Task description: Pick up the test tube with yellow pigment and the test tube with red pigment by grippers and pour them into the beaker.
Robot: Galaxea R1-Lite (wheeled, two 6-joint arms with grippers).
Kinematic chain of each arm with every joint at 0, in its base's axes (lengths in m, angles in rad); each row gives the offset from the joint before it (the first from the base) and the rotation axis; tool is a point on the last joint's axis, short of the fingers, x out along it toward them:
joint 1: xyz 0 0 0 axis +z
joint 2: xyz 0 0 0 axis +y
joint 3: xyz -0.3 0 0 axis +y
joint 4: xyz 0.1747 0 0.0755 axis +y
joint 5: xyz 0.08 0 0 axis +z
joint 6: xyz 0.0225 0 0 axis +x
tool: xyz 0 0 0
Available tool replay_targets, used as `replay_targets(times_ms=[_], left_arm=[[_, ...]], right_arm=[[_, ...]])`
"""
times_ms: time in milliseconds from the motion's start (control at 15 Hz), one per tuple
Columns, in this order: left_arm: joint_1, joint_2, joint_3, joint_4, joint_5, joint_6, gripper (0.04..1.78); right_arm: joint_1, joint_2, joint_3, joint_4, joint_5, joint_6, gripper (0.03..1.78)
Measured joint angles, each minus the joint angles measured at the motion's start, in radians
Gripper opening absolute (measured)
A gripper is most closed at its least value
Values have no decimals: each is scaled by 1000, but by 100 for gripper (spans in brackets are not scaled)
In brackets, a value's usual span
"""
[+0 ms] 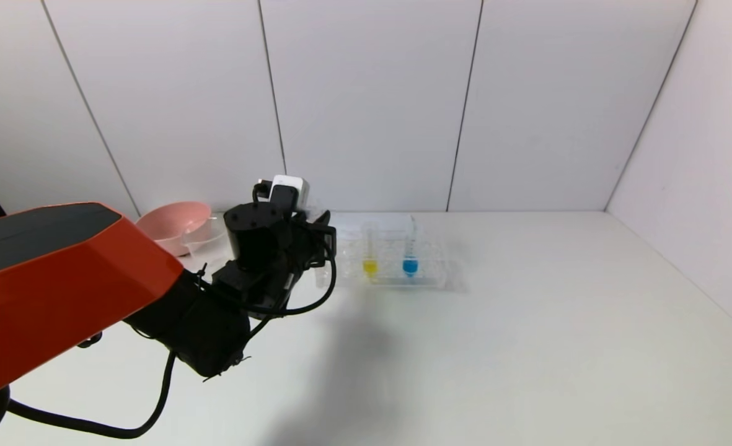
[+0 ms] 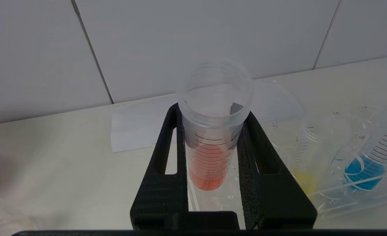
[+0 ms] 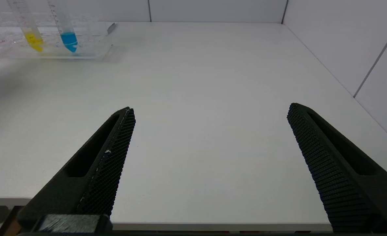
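- Left gripper [image 2: 213,147]: jaws closed on the test tube with red pigment [image 2: 210,164], gripped on both sides below its open mouth. The tube is held upright, its long axis running up between the jaws, the red liquid low in the rounded end.
- Position of the left gripper [image 1: 316,238]: seen from the head camera at the left end of the rack [image 1: 396,257], with the beaker [image 1: 201,238] and the pink bowl [image 1: 176,226] further to the robot's left. Whether the tube's bottom is clear of the rack cannot be told.
- Beaker: clear, standing on the surface [image 1: 496,322] just in front of and touching or nearly touching the pink bowl, near the back wall. It lies to the left of the held tube; the carry is judged to run leftward, then a tilt of the tube's mouth over the beaker's rim.
- Test tube with yellow pigment [image 1: 370,257]: upright in the rack, just beside the left gripper on its right side, untouched.
- Blue tube [image 1: 410,257]: upright in the rack, next to the yellow one, further right; not part of the task.
- Right gripper [image 3: 209,157]: jaws wide apart, nothing between them, hanging over bare surface well apart from the rack [image 3: 49,42]; not visible from the head camera.
- Nearer arm: the left arm is judged much nearer to both beaker and rack.
- Stage, as judged: first tube taken, no pour made yet.
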Motion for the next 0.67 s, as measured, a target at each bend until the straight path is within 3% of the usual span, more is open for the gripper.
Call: replay_targets(times_ms=[667], left_arm=[[-1,-73,36,-1,-9,4,45]], right_arm=[[0,0,0,0,1,0,170]])
